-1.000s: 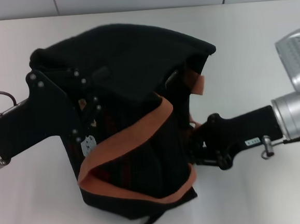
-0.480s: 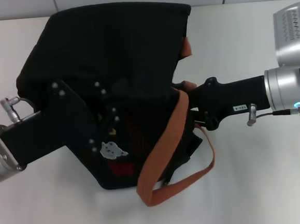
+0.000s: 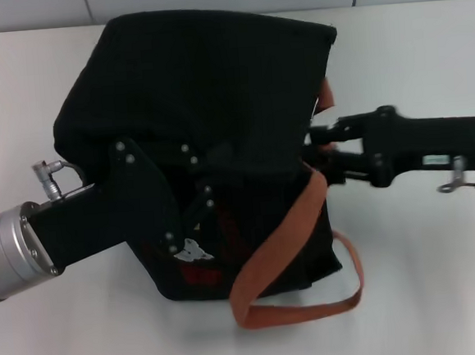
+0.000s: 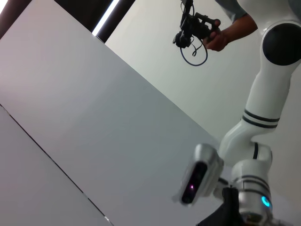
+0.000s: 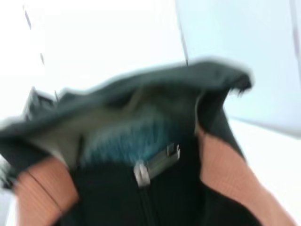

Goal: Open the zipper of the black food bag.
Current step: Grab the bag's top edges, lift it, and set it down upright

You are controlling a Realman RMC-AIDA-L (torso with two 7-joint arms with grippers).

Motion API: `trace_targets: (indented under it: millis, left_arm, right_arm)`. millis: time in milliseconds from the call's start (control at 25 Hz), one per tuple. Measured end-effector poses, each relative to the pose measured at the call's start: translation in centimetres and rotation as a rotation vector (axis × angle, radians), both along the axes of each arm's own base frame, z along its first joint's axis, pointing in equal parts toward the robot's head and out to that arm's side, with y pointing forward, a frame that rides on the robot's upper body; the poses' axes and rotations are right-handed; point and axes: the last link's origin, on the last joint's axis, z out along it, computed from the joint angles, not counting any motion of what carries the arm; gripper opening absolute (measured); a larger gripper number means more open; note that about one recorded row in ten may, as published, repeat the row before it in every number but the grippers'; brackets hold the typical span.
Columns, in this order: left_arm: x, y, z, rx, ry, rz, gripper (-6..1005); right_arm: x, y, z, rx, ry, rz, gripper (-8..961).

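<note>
The black food bag (image 3: 206, 89) stands tilted in the middle of the white table, its bear patch (image 3: 195, 248) and red label facing me. An orange-brown handle (image 3: 289, 260) hangs in a loop off its near right corner. My left gripper (image 3: 200, 221) is shut on the bag's front fabric, beside the patch. From the right, my right gripper (image 3: 316, 151) reaches the bag's side edge by the other handle. In the right wrist view the zipper's silver pull (image 5: 155, 165) lies just ahead, blurred, between orange handles (image 5: 225, 174). In the head view the zipper is hidden.
The white table (image 3: 426, 278) spreads on all sides of the bag, with a wall seam along the back. The left wrist view points up at a wall, my right arm (image 4: 254, 132) and a person's hand holding a camera (image 4: 197, 28).
The bag has shifted right. Both arms moved with it; the right arm drew back to the right.
</note>
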Motion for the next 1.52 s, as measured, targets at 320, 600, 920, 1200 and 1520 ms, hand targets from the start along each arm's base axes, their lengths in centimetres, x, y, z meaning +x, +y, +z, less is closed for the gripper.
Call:
trace_targets:
  millis: [320, 600, 920, 1200, 1520]
  left_arm:
    - [0.0, 0.1, -0.1, 0.000, 0.006, 0.002, 98]
    - [0.0, 0.1, -0.1, 0.002, 0.009, 0.004, 99]
    - [0.0, 0.2, -0.1, 0.003, 0.010, 0.002, 99]
    - [0.1, 0.2, -0.1, 0.004, 0.010, -0.002, 96]
    - [0.1, 0.2, -0.1, 0.002, 0.009, -0.004, 94]
  right_arm:
    - [2.0, -3.1, 4.4, -0.088, 0.311, -0.103, 400]
    - [1.4, -3.1, 4.0, -0.141, 0.352, -0.128, 397]
    - [-0.3, -2.3, 2.5, -0.191, 0.390, -0.132, 393]
    - [-0.2, -1.7, 2.0, -0.182, 0.378, -0.167, 389]
    - [0.0, -1.7, 2.2, -0.212, 0.391, -0.224, 385]
